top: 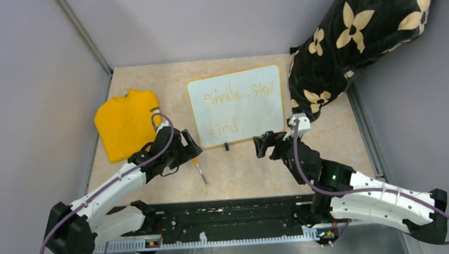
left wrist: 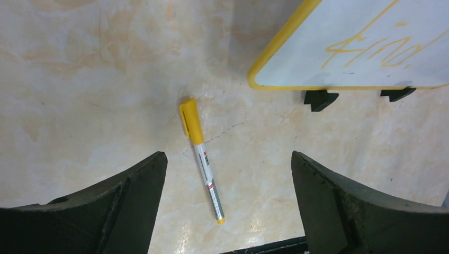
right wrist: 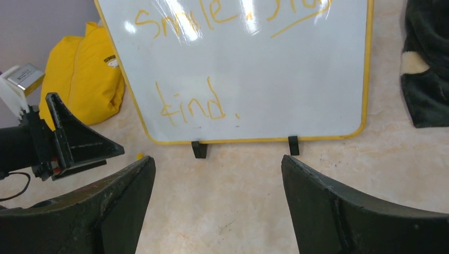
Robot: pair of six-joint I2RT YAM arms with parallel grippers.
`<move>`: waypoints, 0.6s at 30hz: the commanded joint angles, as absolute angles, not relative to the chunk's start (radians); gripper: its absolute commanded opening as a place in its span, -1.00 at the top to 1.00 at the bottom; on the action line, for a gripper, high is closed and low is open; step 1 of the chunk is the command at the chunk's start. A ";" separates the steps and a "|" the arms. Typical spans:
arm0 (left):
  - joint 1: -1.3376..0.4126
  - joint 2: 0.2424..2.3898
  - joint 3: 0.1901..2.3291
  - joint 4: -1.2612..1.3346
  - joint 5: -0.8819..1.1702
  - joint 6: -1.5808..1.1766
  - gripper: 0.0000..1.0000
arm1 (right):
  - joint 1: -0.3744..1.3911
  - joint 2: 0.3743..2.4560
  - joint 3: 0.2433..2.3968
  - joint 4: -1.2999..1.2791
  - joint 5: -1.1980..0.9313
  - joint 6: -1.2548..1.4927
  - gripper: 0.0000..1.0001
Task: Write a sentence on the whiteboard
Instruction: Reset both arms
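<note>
Fingers [left wrist: 132,201] of our left gripper [left wrist: 227,159] stand wide and empty, with the marker [left wrist: 204,169] lying on the table [left wrist: 79,106] between them. Our right gripper [right wrist: 217,161] also gapes wide, empty. The whiteboard [right wrist: 296,79] and its sentence [right wrist: 196,108] stand just ahead of it.

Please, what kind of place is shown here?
Probably a robot test cell: left arm and right arm bolted at the table edge, plain lilac walls close around it, and staged props such as the whiteboard and yellow cloth.

Lab-style robot test cell: plain lilac partition walls [top: 19,86], metal corner post [top: 83,32], marble-look tabletop [top: 242,173].
</note>
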State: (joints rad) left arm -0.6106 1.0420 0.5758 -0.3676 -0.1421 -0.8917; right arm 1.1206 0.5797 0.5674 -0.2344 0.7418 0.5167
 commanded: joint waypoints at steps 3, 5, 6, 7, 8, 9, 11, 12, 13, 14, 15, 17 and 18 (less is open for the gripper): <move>-0.605 1.039 0.705 -0.493 -0.224 -0.789 -0.87 | 1.115 0.763 0.746 -0.255 0.852 0.523 -0.84; -0.605 1.049 0.741 -0.529 -0.254 -0.774 -0.87 | 1.114 0.846 0.814 -0.285 0.907 0.541 -0.92; -0.606 1.056 0.758 -0.546 -0.263 -0.764 -0.88 | 1.113 0.889 0.847 -0.314 0.941 0.569 -0.96; -0.606 1.061 0.777 -0.563 -0.271 -0.760 -0.88 | 1.107 0.929 0.883 -0.348 0.971 0.609 -0.97; -0.607 1.065 0.793 -0.579 -0.279 -0.759 -0.88 | 1.098 0.972 0.924 -0.387 0.982 0.643 -0.97; -0.607 1.069 0.810 -0.595 -0.285 -0.771 -0.90 | 1.080 1.012 0.964 -0.425 0.971 0.663 -0.97; -0.606 1.069 0.837 -0.615 -0.274 -0.795 -0.97 | 1.015 1.088 1.062 -0.514 0.887 0.696 -0.97; -0.608 1.064 0.851 -0.616 -0.258 -0.788 -0.98 | 0.959 1.118 1.105 -0.554 0.800 0.710 -0.97; -0.609 1.058 0.862 -0.607 -0.237 -0.759 -0.98 | 0.890 1.151 1.142 -0.584 0.695 0.715 -0.97; -0.611 1.050 0.871 -0.591 -0.199 -0.703 -0.98 | 0.810 1.169 1.164 -0.599 0.585 0.716 -0.97; -0.614 1.043 0.884 -0.575 -0.168 -0.648 -0.98 | 0.740 1.180 1.181 -0.608 0.487 0.720 -0.97; -0.618 1.025 0.915 -0.568 -0.155 -0.564 -0.98 | 0.636 1.179 1.203 -0.622 0.407 0.719 -0.97; -0.618 1.018 0.932 -0.571 -0.176 -0.538 -0.98 | 0.616 1.168 1.211 -0.620 0.421 0.698 -0.97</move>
State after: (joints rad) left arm -0.6117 1.0580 0.8577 -0.5705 -0.2058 -0.7044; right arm 0.7467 1.1908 1.1385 -0.5331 0.6151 0.6827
